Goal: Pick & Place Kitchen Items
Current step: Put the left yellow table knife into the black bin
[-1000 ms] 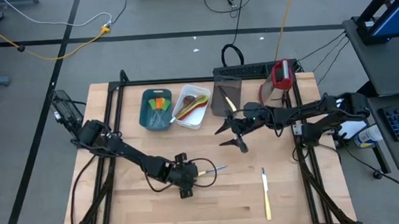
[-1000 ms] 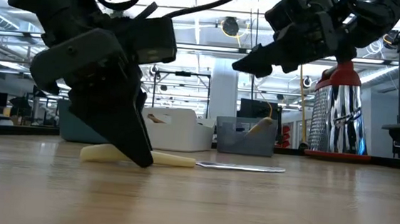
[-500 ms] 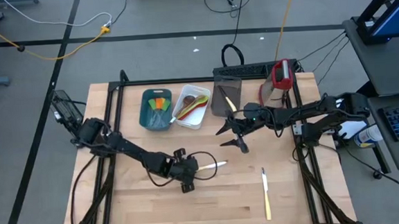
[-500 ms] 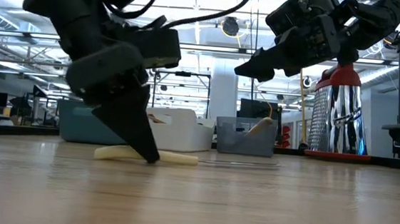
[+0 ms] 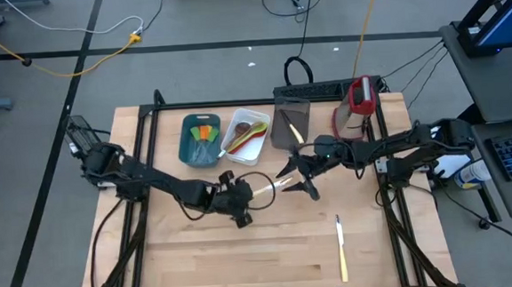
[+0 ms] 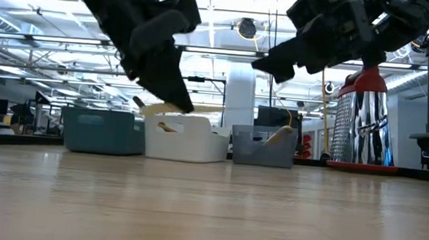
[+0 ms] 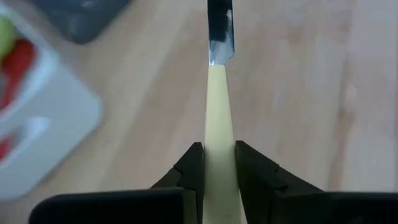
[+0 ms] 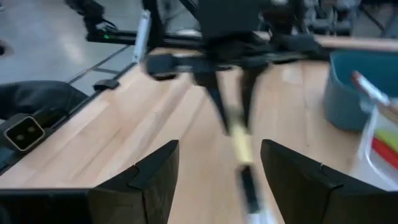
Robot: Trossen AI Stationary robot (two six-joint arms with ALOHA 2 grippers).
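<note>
A knife with a pale handle (image 5: pixel 261 190) hangs above the table's middle, with my left gripper (image 5: pixel 242 200) shut on it. Its dark blade (image 7: pixel 219 28) points toward my right gripper (image 5: pixel 296 178). That gripper hovers open, and in its wrist view its fingers (image 8: pixel 149 177) stand on either side of the blade's tip without closing on it. A second pale-handled knife (image 5: pixel 340 243) lies flat on the table near the right front. Spatulas and spoons lie in the teal tray (image 5: pixel 188 148) and the white tray (image 5: pixel 255 152). My left gripper pinches the knife's pale handle (image 7: pixel 219 146) between its two fingers, around the handle's middle. The fingers (image 6: pixel 173 86) slant down from the table's left. The knife sticks out ahead of them, about level and lifted clear of the table.
The teal, white and grey-brown (image 5: pixel 284 135) trays stand side by side along the far edge. A red-and-white upright grater (image 5: pixel 360 97) stands at the far right. Bare wood (image 5: pixel 201 263) lies in front of both grippers.
My left gripper has risen and gone toward the far edge and my right gripper, taking the pale-handled knife with it. The knife lay flat on the table a second ago and now hangs clear of it.
</note>
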